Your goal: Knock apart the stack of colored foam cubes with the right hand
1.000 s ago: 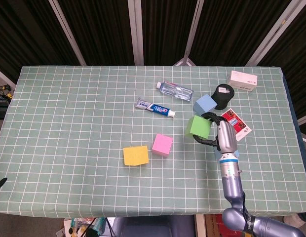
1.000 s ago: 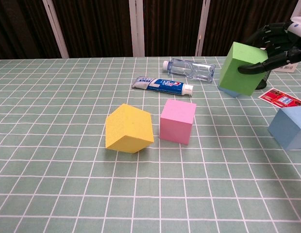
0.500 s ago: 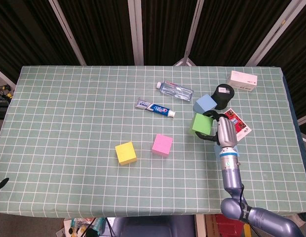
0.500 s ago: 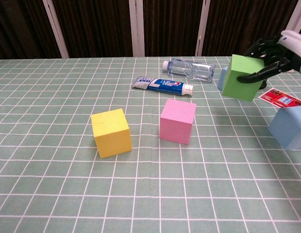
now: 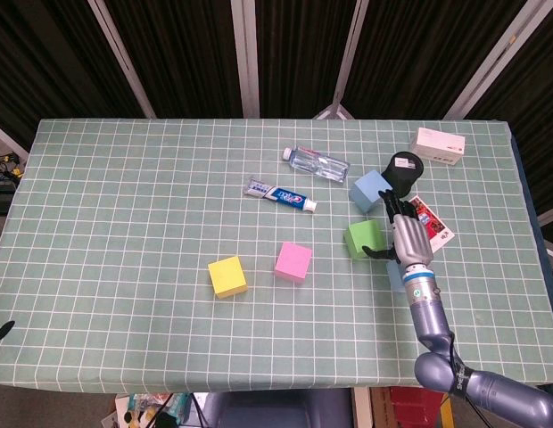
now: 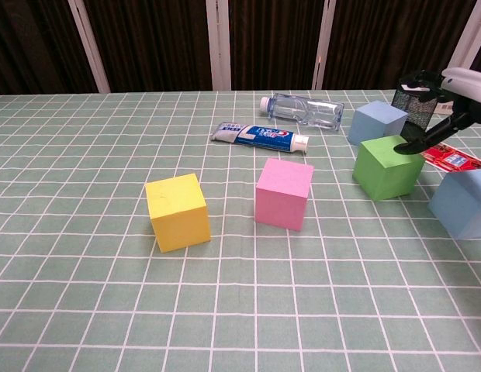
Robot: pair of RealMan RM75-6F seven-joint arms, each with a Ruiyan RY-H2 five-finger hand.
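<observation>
With no stack standing, I'd lift right hand (image 5: 405, 234), fingers spread and empty, clear of green cube (image 6: 388, 167), avoiding blue cube (image 6: 378, 122).

Cubes (image 6: 177, 211): matt foam
Desk (image 6: 70, 155): checked cloth cover, matt
Bottle (image 6: 305, 108): clear glossy plastic
Toothpaste tube (image 6: 260, 136): glossy plastic

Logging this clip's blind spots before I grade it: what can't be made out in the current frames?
- Right hand, chest view: cut off by the right edge; whether a fingertip touches the green cube is unclear.
- Second blue cube, chest view: cropped by the right edge; head view, mostly hidden under the right arm.
- Left hand: only a fingertip shows, at the head view's left edge.
- White box print, head view: too small to read.
</observation>
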